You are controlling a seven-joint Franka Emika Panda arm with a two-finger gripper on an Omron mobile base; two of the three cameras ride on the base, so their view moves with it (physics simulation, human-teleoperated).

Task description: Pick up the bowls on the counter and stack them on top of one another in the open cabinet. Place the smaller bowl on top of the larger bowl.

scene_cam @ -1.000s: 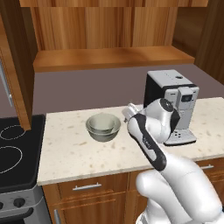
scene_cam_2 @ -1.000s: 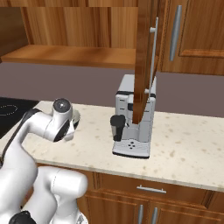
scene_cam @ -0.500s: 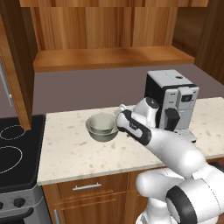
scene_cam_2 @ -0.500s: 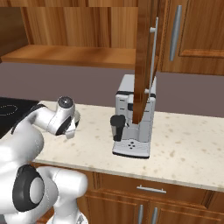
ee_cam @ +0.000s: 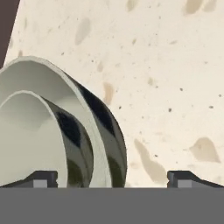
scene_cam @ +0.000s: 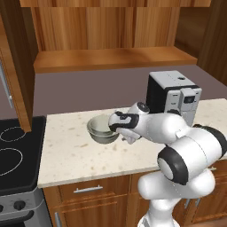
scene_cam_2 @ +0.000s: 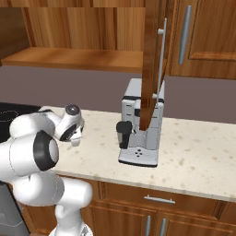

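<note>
Two grey-green bowls, pale-rimmed, nested: the smaller bowl (ee_cam: 26, 140) sits inside the larger bowl (scene_cam: 103, 131), both on the beige speckled desk (scene_cam: 80, 155), toward its rear edge and near the black stovetop (scene_cam: 15, 155). Dark markings show on the outer walls of both in the hand view, where the larger bowl (ee_cam: 94, 118) wraps round the smaller. Hand (ee_cam: 113, 177): fingers spread wide, nothing pinched; the two dark fingertips (ee_cam: 183, 177) straddle the near side of the bowls, one in front of the smaller bowl's inside, the other over bare desk (ee_cam: 175, 78). In the left base view the hand (scene_cam: 116, 125) is low at the right rim of the larger bowl; whether it touches the rim cannot be told. Open cabinet (scene_cam: 111, 57): reddish-brown, plank back, flat shelf above the desk. Coffee machine (scene_cam: 173, 99): black and silver, standing on the desk to the right of the bowls, well apart from them; seen also in the right base view (scene_cam_2: 140, 124).
</note>
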